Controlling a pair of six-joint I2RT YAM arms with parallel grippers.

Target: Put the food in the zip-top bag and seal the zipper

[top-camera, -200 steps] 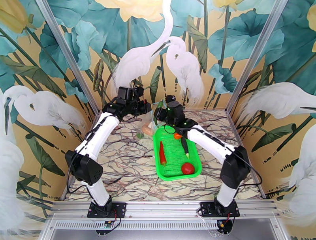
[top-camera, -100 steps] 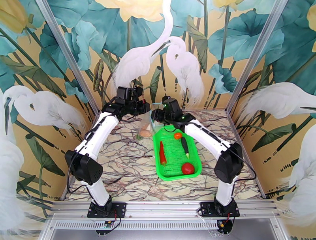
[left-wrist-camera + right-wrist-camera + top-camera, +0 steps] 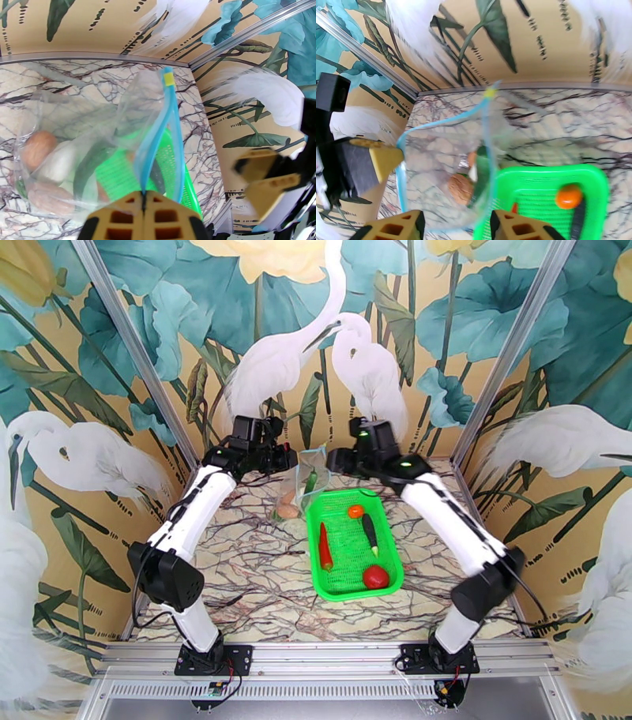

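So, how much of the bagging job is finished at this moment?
Partly done. The zip-top bag holds potatoes, the white radish and the green pepper. In hand: the left tool is shut on the zipper, holding the mouth open; the right tool is open, empty, near the mouth. Left: chili, orange, eggplant and tomato lie in the green basket, then sealing the zipper.

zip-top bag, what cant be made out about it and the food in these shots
- Top external: what lies in the zip-top bag is too small to name; just tan and green smudges.
- Left wrist: creased plastic blurs the food inside; the left gripper hides the zipper where it pinches it.
- Right wrist: the eggplant in the basket is cut off by the bottom edge.
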